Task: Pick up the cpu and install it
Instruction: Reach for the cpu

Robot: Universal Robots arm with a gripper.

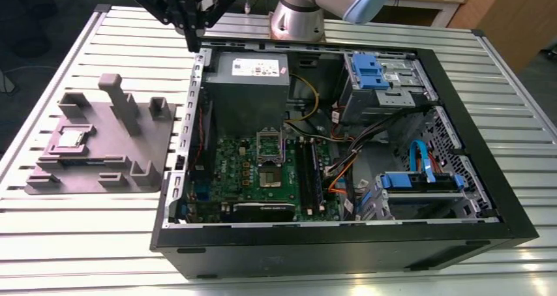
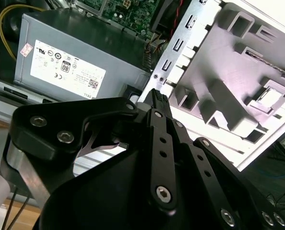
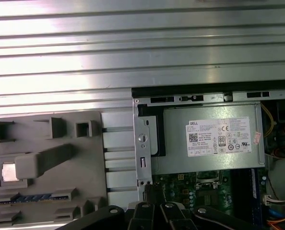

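Observation:
The cpu (image 1: 72, 138), a small silvery square chip, lies in a recess of the grey plastic fixture (image 1: 130, 146) on the exterior view's left. It also shows as a pale square, the cpu (image 3: 8, 171) (image 2: 268, 97), in both wrist views. My gripper (image 1: 192, 43) hangs high over the back left corner of the open computer case (image 1: 487, 198), well apart from the chip. Its black fingers (image 2: 158, 103) meet at the tips, shut with nothing between them. The metal socket frame (image 1: 269, 146) sits on the green motherboard (image 1: 235, 159) inside the case.
A grey power supply (image 1: 248, 81) fills the case's back left, just below my gripper (image 3: 151, 190). Blue drive brackets (image 1: 370, 71), cables and a memory stick (image 1: 312, 172) crowd the case. The fixture's upright posts (image 1: 117, 97) stand beside the chip. All rests on a ribbed metal table (image 1: 87, 244).

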